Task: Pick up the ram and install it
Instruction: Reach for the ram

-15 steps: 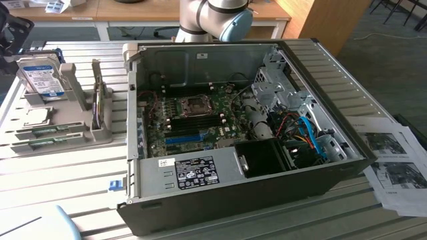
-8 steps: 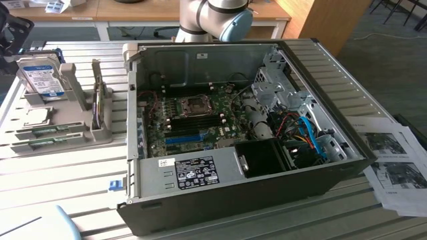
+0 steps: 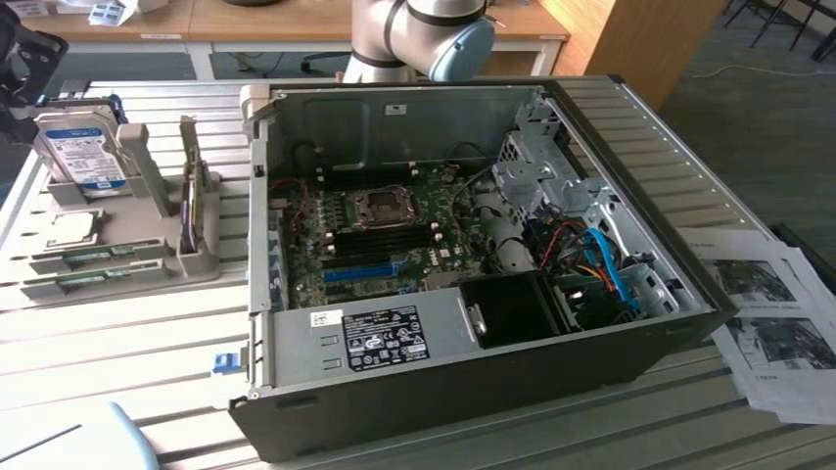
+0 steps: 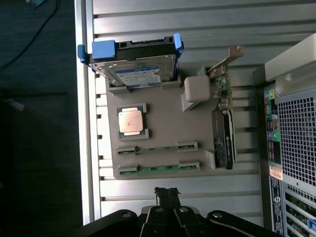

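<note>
Two long green ram sticks stand on edge in slots of a grey holder tray (image 4: 163,113), one (image 4: 158,168) at the tray's edge nearest my gripper and the other (image 4: 157,147) just beyond it. In the exterior view they sit at the tray's near end (image 3: 81,282) (image 3: 94,258). My gripper (image 4: 167,194) hovers high above the slatted table, just off that tray edge, with its dark fingers pressed together and nothing between them. In the exterior view its dark body (image 3: 29,54) is at the upper left, above the tray.
The tray also holds a hard drive in a blue bracket (image 4: 132,66), a square silvery processor (image 4: 131,121) and an upright expansion card (image 4: 223,123). An open computer case (image 3: 471,245) with its motherboard (image 3: 379,230) lies at the exterior view's middle. Printed sheets (image 3: 770,313) lie right of it.
</note>
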`<state>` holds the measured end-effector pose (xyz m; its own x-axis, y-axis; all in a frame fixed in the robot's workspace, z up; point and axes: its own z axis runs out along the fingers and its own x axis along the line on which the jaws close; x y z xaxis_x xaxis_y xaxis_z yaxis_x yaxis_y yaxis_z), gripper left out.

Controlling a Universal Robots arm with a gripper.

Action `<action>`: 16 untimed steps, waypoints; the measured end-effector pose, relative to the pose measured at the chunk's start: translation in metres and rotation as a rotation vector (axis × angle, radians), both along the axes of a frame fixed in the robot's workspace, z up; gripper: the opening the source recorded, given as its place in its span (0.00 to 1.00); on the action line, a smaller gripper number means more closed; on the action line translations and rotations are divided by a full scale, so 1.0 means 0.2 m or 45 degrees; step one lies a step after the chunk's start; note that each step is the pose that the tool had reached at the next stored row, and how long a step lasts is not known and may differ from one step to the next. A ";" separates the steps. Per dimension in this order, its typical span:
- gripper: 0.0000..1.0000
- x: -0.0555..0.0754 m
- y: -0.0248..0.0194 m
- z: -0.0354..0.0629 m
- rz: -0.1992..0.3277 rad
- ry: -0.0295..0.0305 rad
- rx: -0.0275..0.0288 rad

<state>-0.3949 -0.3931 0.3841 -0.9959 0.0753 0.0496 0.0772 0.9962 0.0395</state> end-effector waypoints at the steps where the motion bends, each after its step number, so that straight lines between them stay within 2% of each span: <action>1: 0.09 0.00 0.005 -0.001 0.000 -0.0001 0.0001; 9: 0.09 0.00 0.036 -0.004 0.000 -0.0001 0.0000; 16: 0.09 0.00 0.037 -0.006 0.000 0.0000 0.0000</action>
<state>-0.3949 -0.3856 0.3829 -0.9959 0.0753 0.0495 0.0773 0.9962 0.0395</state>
